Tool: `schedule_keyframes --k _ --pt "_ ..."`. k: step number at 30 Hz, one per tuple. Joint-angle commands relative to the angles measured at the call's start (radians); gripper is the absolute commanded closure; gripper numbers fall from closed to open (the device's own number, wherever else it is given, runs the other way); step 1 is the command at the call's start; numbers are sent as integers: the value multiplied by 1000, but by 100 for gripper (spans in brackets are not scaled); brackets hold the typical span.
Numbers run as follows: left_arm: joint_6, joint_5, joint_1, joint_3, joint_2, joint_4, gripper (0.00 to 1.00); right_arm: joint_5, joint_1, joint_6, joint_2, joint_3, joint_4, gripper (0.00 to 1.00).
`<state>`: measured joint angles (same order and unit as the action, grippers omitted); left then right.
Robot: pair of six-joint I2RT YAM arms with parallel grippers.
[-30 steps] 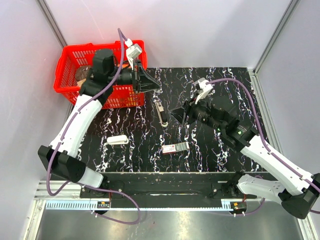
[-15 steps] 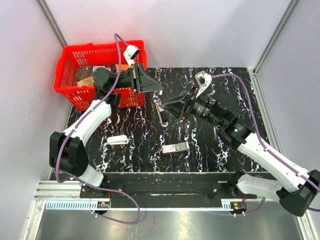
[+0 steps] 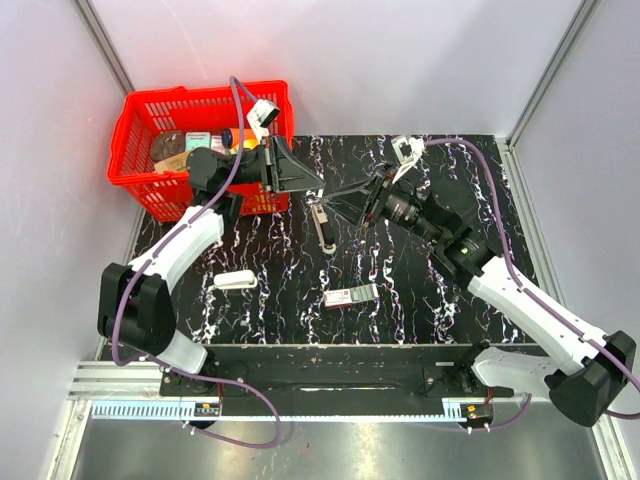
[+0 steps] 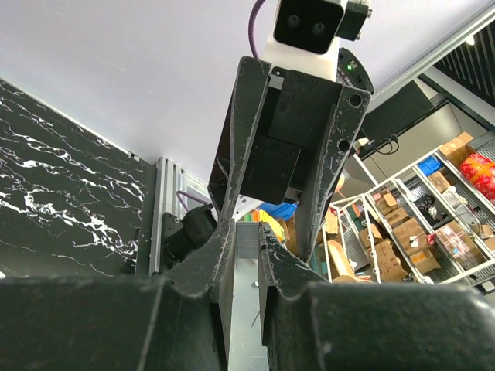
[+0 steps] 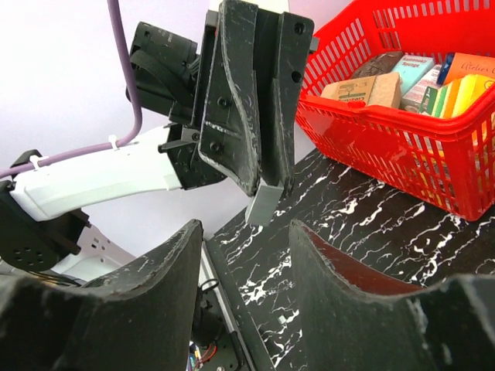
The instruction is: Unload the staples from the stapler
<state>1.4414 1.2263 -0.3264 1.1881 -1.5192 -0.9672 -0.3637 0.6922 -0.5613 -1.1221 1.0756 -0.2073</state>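
The stapler (image 3: 322,226) lies on the black marbled table, just below both gripper tips. My left gripper (image 3: 318,182) hangs above it, pointing right, and is shut on a short grey strip of staples (image 4: 247,255). In the right wrist view that strip (image 5: 267,202) sticks out from between the left gripper's fingers (image 5: 251,166). My right gripper (image 3: 345,203) faces the left one tip to tip and stands open (image 5: 247,226), with the strip a little way beyond its fingers and nothing between them.
A red basket (image 3: 140,130) with boxes and packets stands at the back left, right behind my left arm. A small white object (image 3: 235,280) and a flat red-and-white box (image 3: 350,296) lie nearer the front edge.
My right gripper has moved up and left until it faces the left gripper's tip. The left arm has shifted its elbow while staying shut on the staple strip.
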Motion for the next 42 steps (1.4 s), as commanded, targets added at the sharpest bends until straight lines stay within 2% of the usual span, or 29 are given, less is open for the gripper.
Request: schedule_keyframes --k 1,11,20,26,28,29,30,31,33,35,37,39,40,42 --pt "1 -8 -5 -1 51 -57 100 -61 -22 -54 -28 47 -102 46" --pt "-27 -14 -5 -5 56 -33 100 -101 -36 -101 -74 57 -142 54" --pt "-65 -14 -5 -22 65 4 100 -98 -48 -117 -76 44 -162 75" --pt "-104 -19 -3 -24 79 53 86 -104 -54 -126 -77 29 -165 87" --pt "-127 -19 -3 -25 85 88 77 -103 -54 -126 -68 23 -158 88" --pt "-147 -19 -2 -22 90 113 68 -103 -57 -124 -67 23 -153 89" --pt "-182 -21 3 -21 94 151 43 -103 -57 -118 -61 21 -141 89" --pt "-212 -21 4 -13 97 189 31 -103 -59 -112 -56 20 -129 89" --pt "-277 -21 30 5 102 286 21 -95 -59 -88 -44 20 -57 89" --pt "-349 -21 65 30 105 373 2 -78 -60 -55 -24 9 29 89" --pt "-413 -1 108 48 103 429 1 -48 -60 -20 -8 -2 153 88" --pt "-514 9 156 59 106 560 1 -6 -62 17 -11 -3 303 89" --pt "-591 -2 174 76 109 659 1 6 -60 37 -16 -8 357 89" --pt "-906 -83 196 140 113 1030 1 47 -59 84 -42 -11 484 88"
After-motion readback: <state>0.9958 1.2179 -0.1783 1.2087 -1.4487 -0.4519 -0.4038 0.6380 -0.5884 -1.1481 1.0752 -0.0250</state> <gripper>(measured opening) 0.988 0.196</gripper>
